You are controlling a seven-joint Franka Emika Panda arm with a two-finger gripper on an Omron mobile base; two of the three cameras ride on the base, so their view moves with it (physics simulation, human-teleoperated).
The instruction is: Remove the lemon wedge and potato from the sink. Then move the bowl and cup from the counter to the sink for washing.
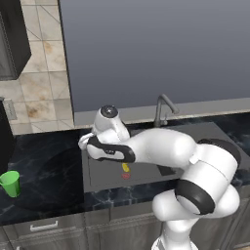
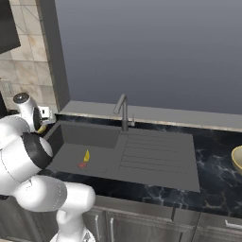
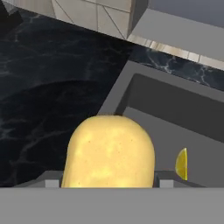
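In the hand view the potato (image 3: pixel 109 151) sits large between the finger tips at 6 o'clock, pinched by the tool (image 3: pixel 107 181), whose jaws stand wide around it. Beneath it lies the dark marbled worktop (image 3: pixel 43 87) by the corner of the sink (image 3: pixel 175 113). The lemon wedge (image 3: pixel 181 164) lies on the basin floor, at 3 o'clock of the potato. In the left base view the wedge (image 1: pixel 126 167) rests just above the red drain (image 1: pixel 126 175), and the cup (image 1: pixel 10 183) stands upright on the worktop at 9 o'clock, well apart from the sink. In the right base view the bowl (image 2: pixel 237 160) shows at the 3 o'clock edge, on the worktop beyond the drainboard (image 2: pixel 156 153).
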